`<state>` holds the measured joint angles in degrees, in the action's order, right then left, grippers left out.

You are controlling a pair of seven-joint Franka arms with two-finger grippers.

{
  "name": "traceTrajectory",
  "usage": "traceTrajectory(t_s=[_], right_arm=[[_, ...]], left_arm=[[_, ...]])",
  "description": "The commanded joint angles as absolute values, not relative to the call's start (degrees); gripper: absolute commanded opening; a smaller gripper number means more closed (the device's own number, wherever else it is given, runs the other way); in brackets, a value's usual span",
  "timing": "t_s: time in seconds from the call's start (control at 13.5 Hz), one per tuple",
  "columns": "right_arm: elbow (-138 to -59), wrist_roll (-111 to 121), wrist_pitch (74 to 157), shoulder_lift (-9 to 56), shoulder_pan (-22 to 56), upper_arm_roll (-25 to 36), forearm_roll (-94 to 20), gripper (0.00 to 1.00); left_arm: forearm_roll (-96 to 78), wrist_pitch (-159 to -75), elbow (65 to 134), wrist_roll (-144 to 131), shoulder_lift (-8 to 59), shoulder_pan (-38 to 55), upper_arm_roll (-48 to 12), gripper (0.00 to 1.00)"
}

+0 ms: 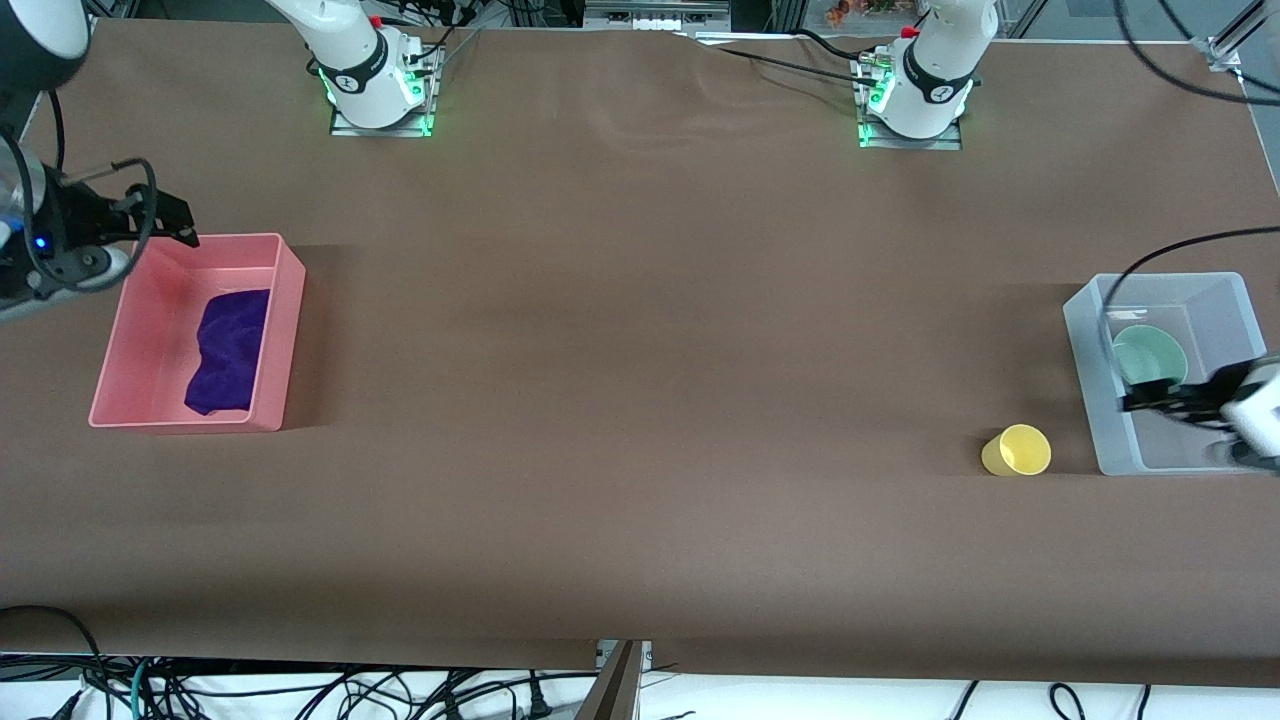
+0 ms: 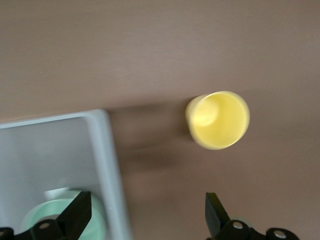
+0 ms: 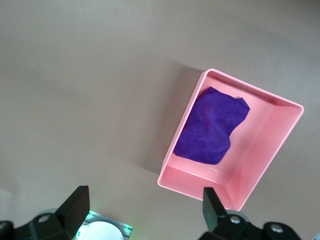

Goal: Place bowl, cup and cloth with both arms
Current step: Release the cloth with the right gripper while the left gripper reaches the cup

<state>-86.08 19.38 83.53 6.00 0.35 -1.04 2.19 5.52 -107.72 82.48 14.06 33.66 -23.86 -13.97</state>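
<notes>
Lying in a pink bin (image 1: 285,330), the cloth (image 1: 230,350) sits below the right gripper (image 1: 165,222), fingers apart; the left gripper (image 1: 1165,398), fingers spread, hangs over a grey bin (image 1: 1085,360) holding the bowl (image 1: 1150,355), the cup (image 1: 1017,450) upright just beside it

Pink rectangular bin (image 1: 286,330), on brown table covering (image 1: 640,350), at the right arm's end. Pale grey translucent bin (image 1: 1085,360), same surface, at the left arm's end. Loose black cables (image 1: 300,690) along the table edge nearest the front camera.
</notes>
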Motion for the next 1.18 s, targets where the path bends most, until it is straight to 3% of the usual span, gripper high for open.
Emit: traceTrajectory(t_s=[0.0, 0.15, 0.44, 0.74, 0.81, 0.89, 1.11], right_arm=[[-86.0, 10.9, 82.2, 5.3, -0.1, -1.7, 1.1, 1.00], [-86.0, 7.6, 83.0, 5.7, -0.1, -1.8, 0.5, 1.00], [-85.4, 8.0, 87.7, 5.3, -0.2, -1.3, 1.6, 1.00], [-82.9, 7.6, 88.0, 4.7, 0.1, -2.8, 6.0, 1.00], [-82.9, 6.9, 87.8, 5.0, -0.1, -2.8, 4.3, 1.00], [-82.9, 4.6, 87.2, 5.0, -0.1, -2.6, 2.5, 1.00], [-83.1, 0.1, 86.3, 5.0, -0.1, -2.5, 1.5, 1.00]], left_arm=[[6.1, -113.9, 81.7, 9.8, 38.3, -21.4, -12.8, 1.00], [6.5, -118.0, 81.9, 10.5, 41.1, -22.1, -12.9, 0.99], [5.8, -120.2, 83.2, 10.4, 43.2, -21.3, -13.0, 0.61], [5.8, -120.2, 83.5, 10.5, 43.4, -21.2, -13.1, 0.58], [5.7, -120.2, 83.5, 10.6, 43.4, -21.4, -13.1, 0.36], [5.7, -120.2, 83.7, 10.6, 43.5, -21.1, -13.1, 0.04], [5.9, -120.2, 83.5, 10.6, 43.7, -20.7, -13.2, 0.00]])
